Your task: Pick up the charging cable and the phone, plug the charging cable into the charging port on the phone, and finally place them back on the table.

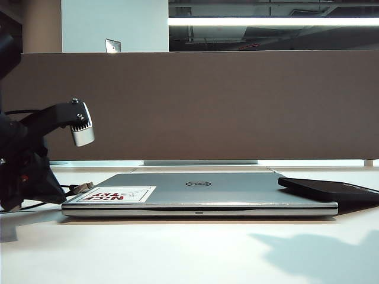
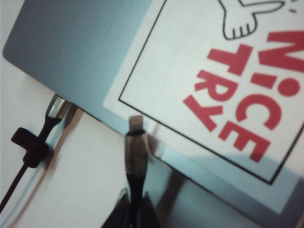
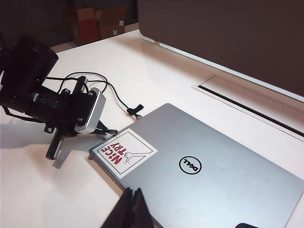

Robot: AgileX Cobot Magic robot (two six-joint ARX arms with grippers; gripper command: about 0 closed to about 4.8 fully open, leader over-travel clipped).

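One charging cable (image 2: 134, 156) concerns us first: we see a thin black cord ending in a short dark collar with a grey sleeve and a small silver plug at its tip. In the left wrist view the left hand (image 2: 133, 202) is closed on the collar, its dark fingertips (image 2: 119, 209) pinching it, with the plug pointing at the edge of the laptop (image 2: 76, 42). A second silver connector (image 2: 58, 107) with a black strap lies beside the laptop's corner. The plug sits near the white sticker (image 2: 213, 76) with red "NICE TRY" lettering.

We see the phone (image 1: 331, 189), a flat glossy black slab, resting at the far right end of the closed silver laptop lid, overhanging its edge. The laptop lies on the white surface (image 1: 177, 248).

Our right hand (image 3: 132, 204) hangs above the laptop's near edge, its black fingers pressed together and holding nothing. Behind everything stands a brown-grey divider panel (image 1: 207, 100).
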